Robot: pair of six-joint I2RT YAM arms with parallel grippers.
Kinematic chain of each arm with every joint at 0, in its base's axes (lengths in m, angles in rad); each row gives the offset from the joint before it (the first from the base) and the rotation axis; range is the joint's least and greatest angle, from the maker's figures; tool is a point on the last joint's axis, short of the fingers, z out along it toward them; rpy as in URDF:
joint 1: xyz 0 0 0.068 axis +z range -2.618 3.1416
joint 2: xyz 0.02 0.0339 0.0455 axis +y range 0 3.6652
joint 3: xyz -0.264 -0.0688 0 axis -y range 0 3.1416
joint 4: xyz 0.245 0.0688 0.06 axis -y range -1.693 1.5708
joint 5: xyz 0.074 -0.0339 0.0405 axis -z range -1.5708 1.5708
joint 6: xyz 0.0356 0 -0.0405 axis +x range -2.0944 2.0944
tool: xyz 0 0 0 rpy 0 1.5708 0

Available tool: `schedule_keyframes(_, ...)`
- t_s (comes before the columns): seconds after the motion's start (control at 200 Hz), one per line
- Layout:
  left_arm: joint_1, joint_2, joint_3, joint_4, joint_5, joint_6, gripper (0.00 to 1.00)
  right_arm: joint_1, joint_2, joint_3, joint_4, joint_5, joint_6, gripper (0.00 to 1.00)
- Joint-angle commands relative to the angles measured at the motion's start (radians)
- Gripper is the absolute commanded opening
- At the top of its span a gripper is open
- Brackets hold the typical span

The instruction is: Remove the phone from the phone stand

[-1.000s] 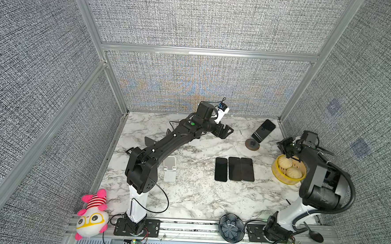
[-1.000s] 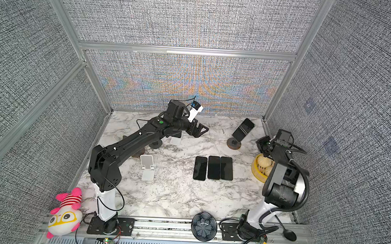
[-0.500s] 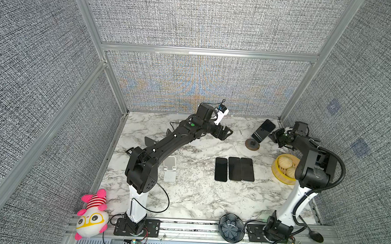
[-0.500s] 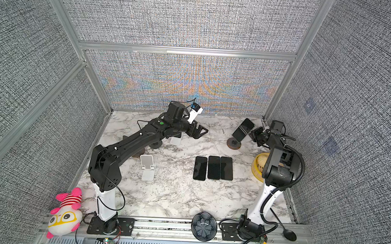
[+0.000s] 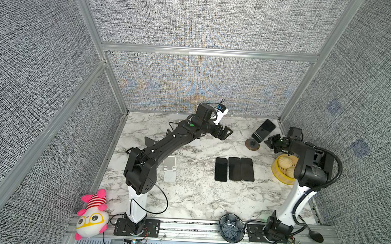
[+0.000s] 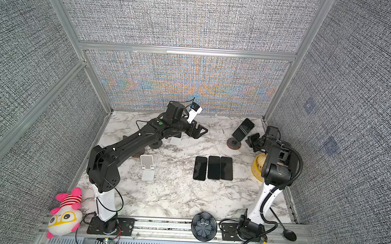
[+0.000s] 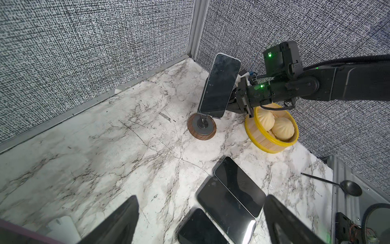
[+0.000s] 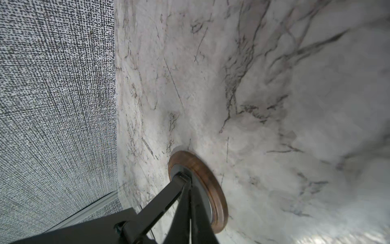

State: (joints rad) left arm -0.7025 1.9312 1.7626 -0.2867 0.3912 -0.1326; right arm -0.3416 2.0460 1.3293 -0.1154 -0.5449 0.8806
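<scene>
Right gripper [image 5: 270, 142] is sitting low behind the phone [image 7: 220, 84], on the side facing the basket [image 7: 259, 138]. Jaws are pressing together, and the right wrist view is showing nothing between them. Tips are hiding behind the phone in the left wrist view, so contact with it: cannot tell.

Phone is resting on the stand [image 7: 202, 126] in the far right corner of the table [image 5: 186, 195], near both walls. It is standing in portrait, leaning back, lower edge sitting on the stand's small lip. Screen is facing the middle of the table: dark, glossy, blank, catching a pale streak of light in both top views. Rim is showing thin and silvery, corners rounded. Stand base is round, wood-rimmed, with a grey metal centre; a dark strut is rising from it.

Left gripper [image 5: 226, 133] is hovering over the back middle of the table, well apart from the phone, jaws spread wide, holding nothing.

Three other phones [image 5: 234, 169] are lying flat, side by side, the right two touching, the left one slightly apart, screens dark, between the arms. Basket is holding pale buns [image 7: 282, 130] and sitting just beside the stand.
</scene>
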Motion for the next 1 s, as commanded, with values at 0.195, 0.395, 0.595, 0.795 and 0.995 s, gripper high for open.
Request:
schedule_keyframes(0.195, 0.000, -0.019, -0.019, 0.021, -0.007, -0.022, 0.93, 0.026, 0.018, -0.027, 0.078, 0.048, 0.064, 0.14)
schedule_keyframes(0.395, 0.000, -0.024, -0.026, 0.018, -0.008, -0.023, 0.93, 0.032, 0.039, -0.031, 0.104, 0.065, 0.109, 0.14)
schedule_keyframes(0.595, -0.001, -0.028, -0.031, 0.022, -0.012, -0.023, 0.93, 0.039, 0.074, -0.023, 0.127, 0.066, 0.125, 0.10)
schedule_keyframes(0.795, 0.000, -0.031, -0.041, 0.021, -0.013, -0.021, 0.93, 0.041, 0.087, -0.003, 0.116, 0.058, 0.109, 0.06)
schedule_keyframes(0.995, 0.000, -0.038, -0.053, 0.025, -0.019, -0.023, 0.93, 0.041, 0.090, 0.030, 0.049, 0.061, 0.086, 0.04)
